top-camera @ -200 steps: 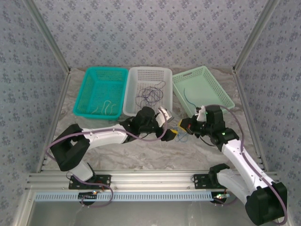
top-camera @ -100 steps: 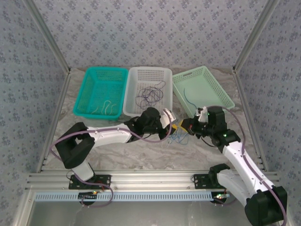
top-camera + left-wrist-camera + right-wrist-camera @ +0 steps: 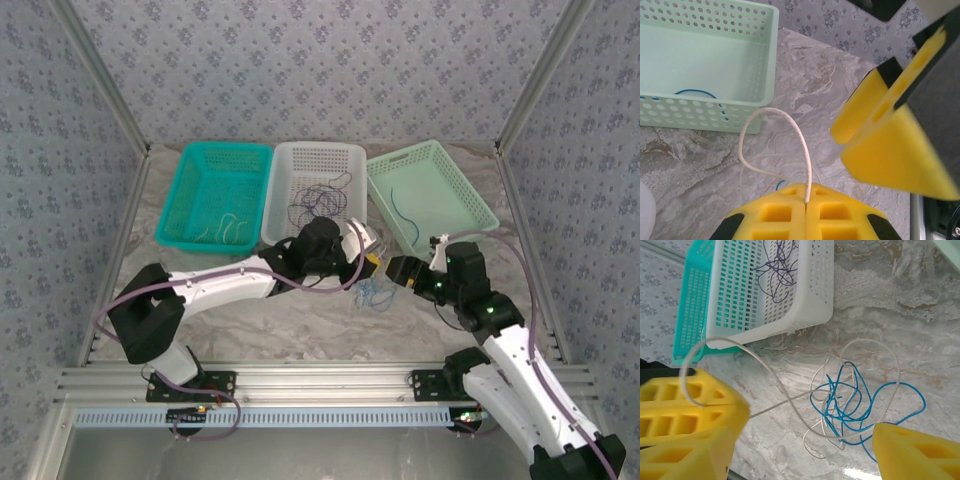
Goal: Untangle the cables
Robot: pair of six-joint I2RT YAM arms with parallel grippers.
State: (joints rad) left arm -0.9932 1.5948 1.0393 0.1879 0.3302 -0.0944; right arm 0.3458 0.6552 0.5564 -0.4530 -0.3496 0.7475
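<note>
Top external: three perforated baskets. Teal basket, cream cables; white basket, purple cables; green basket, one blue cable. Left jaws clench looped cream cable; right jaws released.

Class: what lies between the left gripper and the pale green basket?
In the left wrist view, a whitish cable, pinched by the left gripper, loops over bare tabletop toward the pale green basket.

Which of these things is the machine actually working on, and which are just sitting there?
In the job:
- the blue and white tangle on the table
- the white cable pinched in the left fingers

Just sitting:
- teal basket with whitish cables
- white basket with dark cables
- pale green basket with a blue cable
</note>
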